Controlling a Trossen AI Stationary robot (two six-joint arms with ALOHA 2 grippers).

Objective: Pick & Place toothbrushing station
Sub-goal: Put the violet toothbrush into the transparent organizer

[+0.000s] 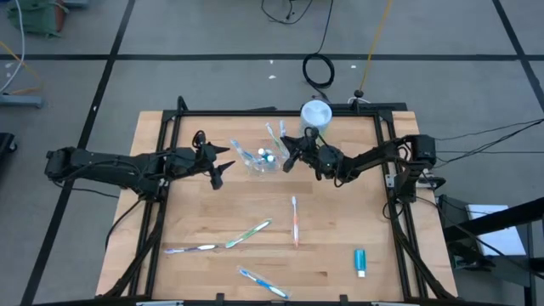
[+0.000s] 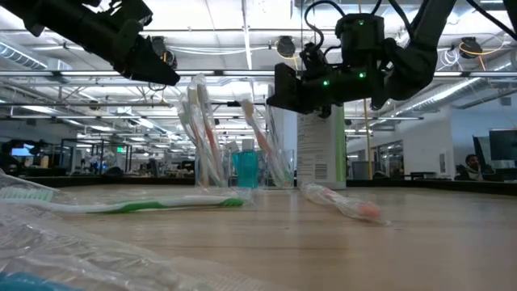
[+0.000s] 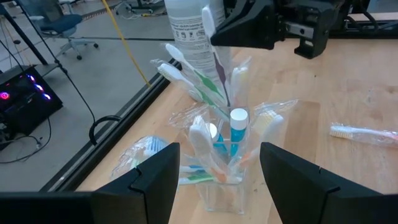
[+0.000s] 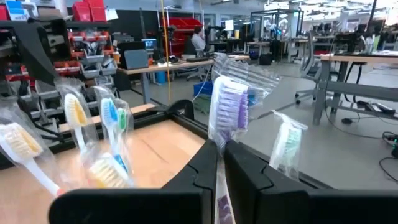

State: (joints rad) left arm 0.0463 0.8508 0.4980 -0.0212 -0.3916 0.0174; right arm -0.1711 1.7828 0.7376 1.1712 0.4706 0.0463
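Observation:
The clear plastic cup (image 1: pixel 262 161) stands on the table's far middle. It holds several wrapped toothbrushes and blue toothpaste tubes (image 3: pixel 236 127), and it also shows in the low view (image 2: pixel 242 168). My left gripper (image 1: pixel 223 167) is open just left of the cup, touching nothing. In its wrist view the fingers frame the cup (image 3: pixel 224 186). My right gripper (image 1: pixel 293 153) hovers over the cup's right side, shut on a wrapped toothbrush (image 4: pixel 229 109) with purple bristles. More toothbrushes (image 1: pixel 295 219) (image 1: pixel 248 233) (image 1: pixel 191 249) (image 1: pixel 263 282) and a blue tube (image 1: pixel 359 261) lie flat on the near half. My right gripper pinches the wrapped toothbrush's handle (image 4: pixel 219 163) just below the head, between its two shut fingers. The fingers come from the table's right, about level, and lie across the brush. The brush stands nearly upright, head above the fingers. Its lower part (image 3: pixel 221 84) reaches down among the brushes in the cup.
A tall white-and-green canister (image 1: pixel 315 115) stands at the far edge, just behind the cup and my right gripper. A black frame (image 1: pixel 161 136) rims the table. Crumpled clear wrap (image 2: pixel 73 246) lies close to the low camera.

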